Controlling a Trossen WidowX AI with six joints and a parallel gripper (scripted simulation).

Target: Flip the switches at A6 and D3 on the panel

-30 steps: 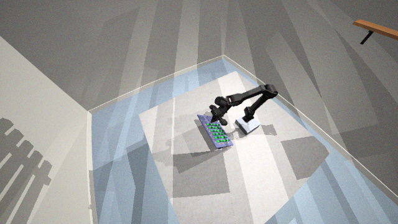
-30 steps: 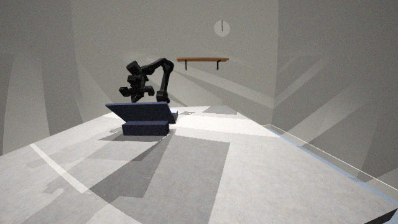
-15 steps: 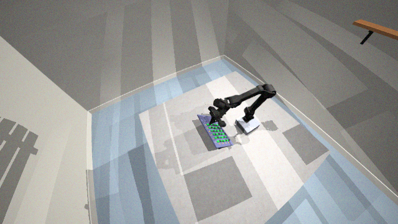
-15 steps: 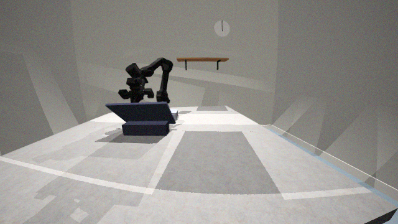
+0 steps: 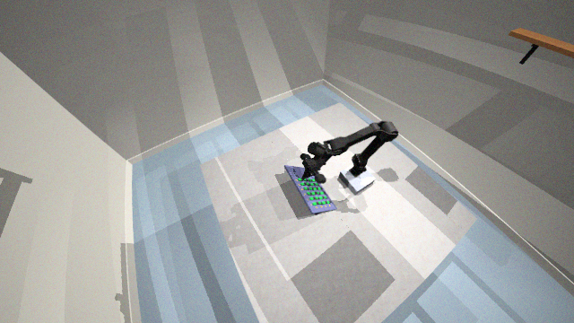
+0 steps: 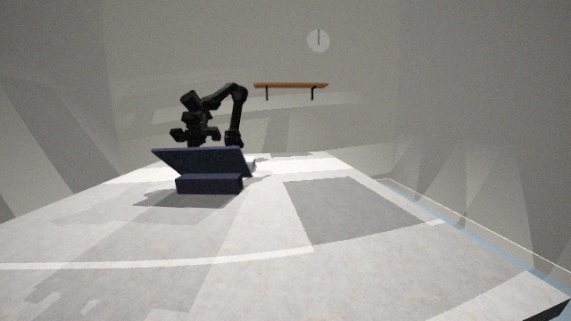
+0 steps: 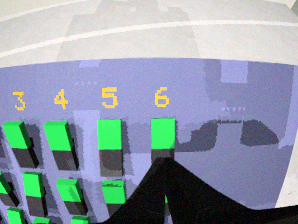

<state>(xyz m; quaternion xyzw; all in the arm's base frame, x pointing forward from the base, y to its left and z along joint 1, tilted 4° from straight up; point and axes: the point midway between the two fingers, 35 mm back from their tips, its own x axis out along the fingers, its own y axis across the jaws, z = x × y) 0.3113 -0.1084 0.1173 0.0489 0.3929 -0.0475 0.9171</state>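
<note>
The tilted blue-purple panel (image 5: pixel 292 170) (image 6: pixel 210 161) (image 7: pixel 45 80) carries rows of green and dark switches. In the wrist view, switch A6 (image 7: pixel 163 134) sits below the printed 6, its green half on the far side and its dark half nearer. My gripper (image 5: pixel 305 177) (image 7: pixel 163 164) is shut and empty. Its tips overlap the near, dark end of A6; whether they touch it cannot be told. The exterior camera sees the panel from behind, which hides the fingertips. D3 cannot be made out in the wrist view, whose lower edge cuts off the nearer rows.
Switch A5 (image 7: pixel 110 135) is directly left of A6, and switch B5 (image 7: pixel 114 192) lies nearer, close to the left finger. The arm's pale base (image 5: pixel 357 180) stands beside the panel. A wooden shelf (image 5: pixel 544 39) (image 6: pixel 291 85) is on the wall, far off.
</note>
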